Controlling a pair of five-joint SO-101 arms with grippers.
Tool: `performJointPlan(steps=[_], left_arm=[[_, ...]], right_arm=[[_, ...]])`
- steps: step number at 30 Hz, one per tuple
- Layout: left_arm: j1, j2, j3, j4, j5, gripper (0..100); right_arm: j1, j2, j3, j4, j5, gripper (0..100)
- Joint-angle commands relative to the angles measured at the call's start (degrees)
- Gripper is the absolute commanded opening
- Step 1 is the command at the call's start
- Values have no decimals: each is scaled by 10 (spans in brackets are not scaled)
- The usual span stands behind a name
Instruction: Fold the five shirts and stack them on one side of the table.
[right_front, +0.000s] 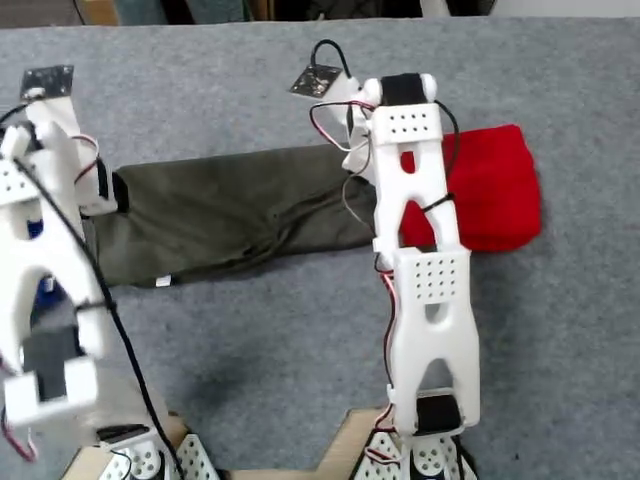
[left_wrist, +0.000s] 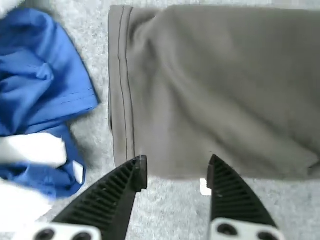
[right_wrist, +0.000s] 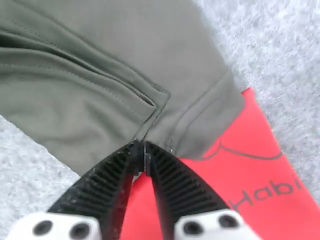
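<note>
R end effector (right_wrist: 145, 150): its 2 black jaws are shut tight together. The tips sit right at the edge of the olive shirt (right_wrist: 100, 75), where it lies over the red shirt (right_wrist: 225, 200). Can't tell if any cloth is caught between them.

L end effector (left_wrist: 175, 172): jaws apart, just over the near edge of the olive shirt at its left end. It holds nothing. A small white tag (left_wrist: 205, 186) peeks out from under the edge there.

The olive shirt lies in 1 long band across the middle of the grey surface (right_front: 300, 340), from the L arm to the R arm. The red shirt is on the right & looks folded. The olive shirt's right end sits on its edge. The blue shirt (left_wrist: 40, 85) is a crumpled heap on the left, just beside the olive shirt's left end.

Handling, my guess: the shirts are soft, light & floppy. They will sag & bunch up, not keep a shape. The fuzzy surface may drag the cloth & wrinkle it. Nothing here can break. Best to pinch a hem or corner, 1 at each end, & lift both ends together. R should take care not to grab the red shirt too.

Count: 3 shirts (1 olive, 1 red, 1 blue) vs. 5 in the task, plus 2 arms w/ 2 end effectors.
</note>
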Motion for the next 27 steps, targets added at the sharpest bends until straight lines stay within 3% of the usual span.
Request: performJointPlan(steps=[1, 7, 13, 27], left_arm=[[-25, 145, -139, 24, 1, 230], [-37, 347, -377, 108, 1, 227], [-79, 392, -422, 100, -5, 231], [-70, 580, -588, 94, 20, 252]], right_arm=[[-18, -56, -22, 5, -18, 15], [-62, -104, -20, 5, -39, 15], [-86, -115, 1, 5, -43, 15], [-95, -117, 23, 5, -56, 15]])
